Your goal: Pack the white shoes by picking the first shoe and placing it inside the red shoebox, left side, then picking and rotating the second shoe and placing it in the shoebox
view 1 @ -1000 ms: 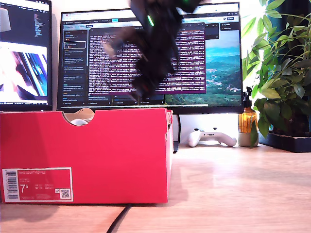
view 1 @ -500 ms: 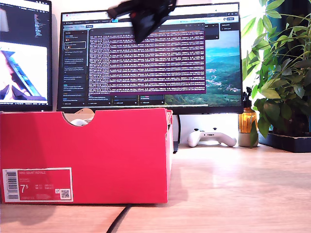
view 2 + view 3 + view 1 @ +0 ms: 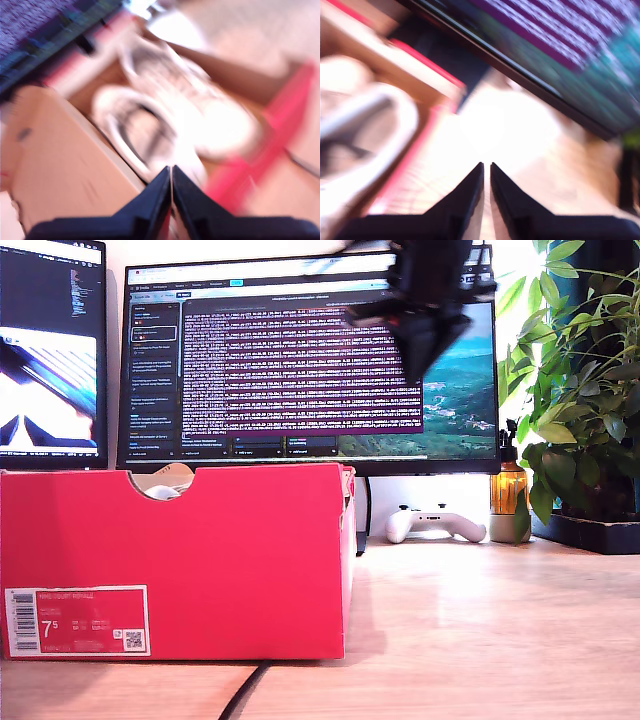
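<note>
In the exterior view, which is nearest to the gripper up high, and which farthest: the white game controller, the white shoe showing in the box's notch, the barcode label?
1. White game controller, right below the gripper.
2. White shoe, in the notch.
3. Barcode label, exterior view's lower left.

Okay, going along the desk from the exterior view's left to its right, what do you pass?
red shoebox → white game controller → small amber bottle → potted plant
</note>
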Robot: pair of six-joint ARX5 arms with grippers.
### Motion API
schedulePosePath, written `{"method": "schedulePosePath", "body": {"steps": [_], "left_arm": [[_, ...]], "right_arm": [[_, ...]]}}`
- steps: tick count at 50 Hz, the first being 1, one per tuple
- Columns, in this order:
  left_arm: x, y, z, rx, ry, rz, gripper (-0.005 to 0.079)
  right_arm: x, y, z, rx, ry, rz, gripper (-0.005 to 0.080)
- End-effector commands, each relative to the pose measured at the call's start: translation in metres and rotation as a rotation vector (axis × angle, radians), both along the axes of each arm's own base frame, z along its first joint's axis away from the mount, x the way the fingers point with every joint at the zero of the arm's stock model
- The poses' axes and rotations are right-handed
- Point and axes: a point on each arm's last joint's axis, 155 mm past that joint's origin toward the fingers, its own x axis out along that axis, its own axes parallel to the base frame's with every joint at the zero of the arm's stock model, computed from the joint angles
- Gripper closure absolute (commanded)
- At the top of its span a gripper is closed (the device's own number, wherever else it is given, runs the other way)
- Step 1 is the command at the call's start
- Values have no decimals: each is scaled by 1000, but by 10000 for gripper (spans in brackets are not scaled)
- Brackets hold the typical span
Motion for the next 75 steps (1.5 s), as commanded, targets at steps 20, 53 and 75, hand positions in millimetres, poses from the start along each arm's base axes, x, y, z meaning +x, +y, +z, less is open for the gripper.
{"method": "schedulePosePath", "body": {"steps": [20,53,75], "left_arm": [[47,10,26,-143,-64,79,762],[69,63,12,-292,-98,257,762],[66,85,-8,-377,-179,383,761]], "right_arm": [[-23,-92,-44,37,-21,-135,765],[-48,-198,-65,229,-162,-236,765],[-77,-204,-131,219,-218,-244,765]]}}
